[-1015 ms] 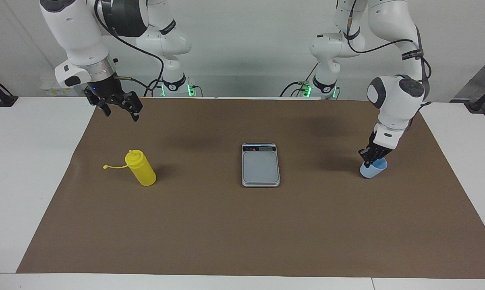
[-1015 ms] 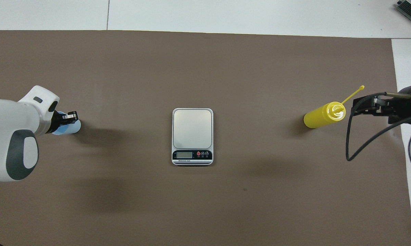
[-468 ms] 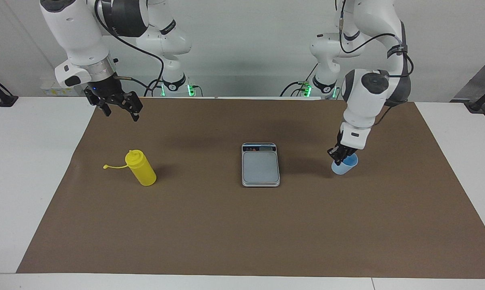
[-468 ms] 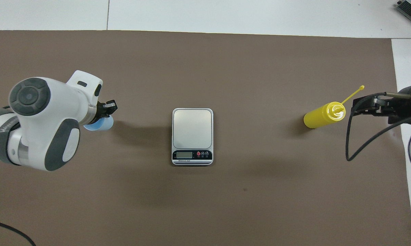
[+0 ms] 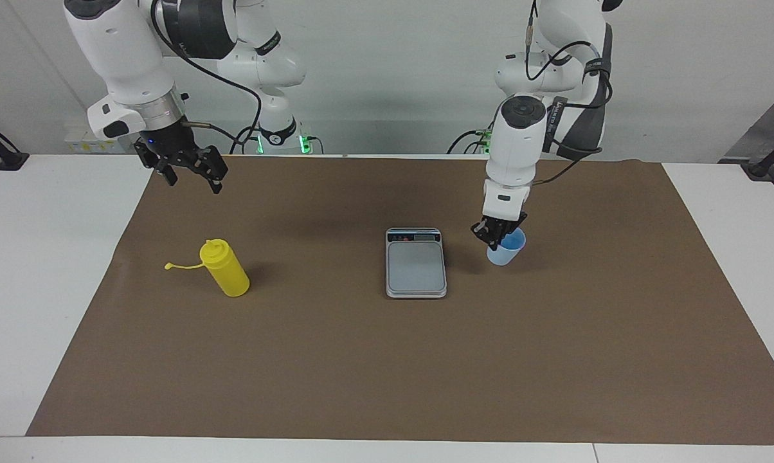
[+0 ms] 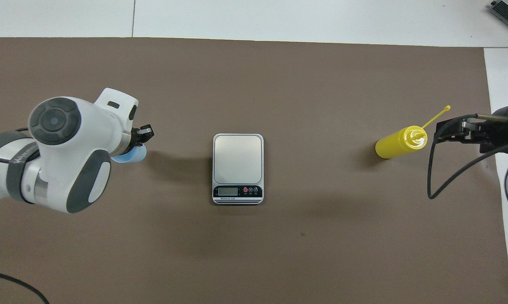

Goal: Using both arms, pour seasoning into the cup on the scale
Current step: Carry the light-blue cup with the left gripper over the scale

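The left gripper [image 5: 495,239] pinches the cup [image 5: 506,247] by its rim, just beside the scale [image 5: 416,262] (keep it level, set it mid-plate). The right gripper [image 5: 189,168] waits, fingers spread, above the bottle [image 5: 226,269].

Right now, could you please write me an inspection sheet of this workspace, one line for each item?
Surface: brown mat covering a white table.
Job's things: scale mid-mat, plate bare; blue cup beside it, toward the left arm's end; yellow bottle upright toward the right arm's end, cap strap off.
Clutter: nothing seen.
Grippers: left gripper shut on the cup's rim; right gripper open, waiting in the air above the mat.
Cables: black cable looping off the right arm.
Surroundings: plain wall; green lights at both arm bases.
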Available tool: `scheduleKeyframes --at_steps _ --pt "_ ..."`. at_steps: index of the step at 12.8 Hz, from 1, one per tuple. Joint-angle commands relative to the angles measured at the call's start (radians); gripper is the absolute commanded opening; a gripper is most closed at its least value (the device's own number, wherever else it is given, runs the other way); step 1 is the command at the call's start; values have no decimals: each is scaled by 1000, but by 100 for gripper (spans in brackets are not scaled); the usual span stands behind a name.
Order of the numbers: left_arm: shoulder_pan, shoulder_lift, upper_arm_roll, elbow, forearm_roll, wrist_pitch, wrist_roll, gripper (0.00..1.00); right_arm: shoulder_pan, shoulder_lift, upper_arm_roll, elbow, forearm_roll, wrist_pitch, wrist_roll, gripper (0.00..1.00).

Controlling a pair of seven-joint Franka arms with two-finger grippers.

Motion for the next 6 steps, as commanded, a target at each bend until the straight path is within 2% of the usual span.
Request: scheduleKeyframes --at_steps 1,4,6 --pt "-18 51 -34 78 54 -43 -73 0 0 0 -6 2 15 -6 7 100" --pt "-18 66 -62 83 54 -40 -93 0 0 0 -5 2 15 -6 7 100" --pt "-35 121 -65 155 61 -49 -113 0 0 0 -6 2 15 -6 7 100"
